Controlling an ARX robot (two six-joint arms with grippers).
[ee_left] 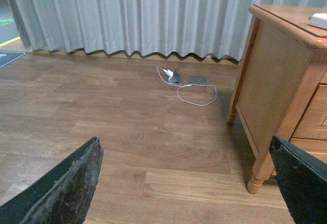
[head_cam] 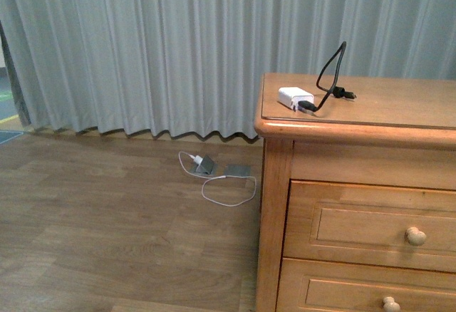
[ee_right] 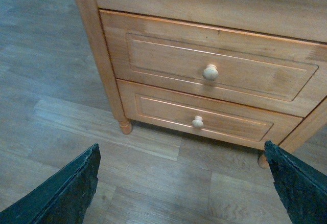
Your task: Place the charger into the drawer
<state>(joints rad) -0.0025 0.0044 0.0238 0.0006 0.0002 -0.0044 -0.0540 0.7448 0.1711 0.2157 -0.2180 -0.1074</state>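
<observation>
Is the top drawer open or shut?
Shut. The top drawer sits flush in the dresser frame, and none of its inside shows.

White charger [head_cam: 295,97] with black cable [head_cam: 329,77]; honey-brown drawer [ee_right: 153,55], pale knob [ee_right: 210,72]; grey pleated curtain [head_cam: 142,48]; brown plank floor [head_cam: 92,234].

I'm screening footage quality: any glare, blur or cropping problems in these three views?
Front view: glare streak along the dresser top's front edge, charger sharp. Left wrist view: left end effector dark and soft near the lens, charger cut off at the frame edge. Right wrist view: even light, knobs crisp.
</observation>
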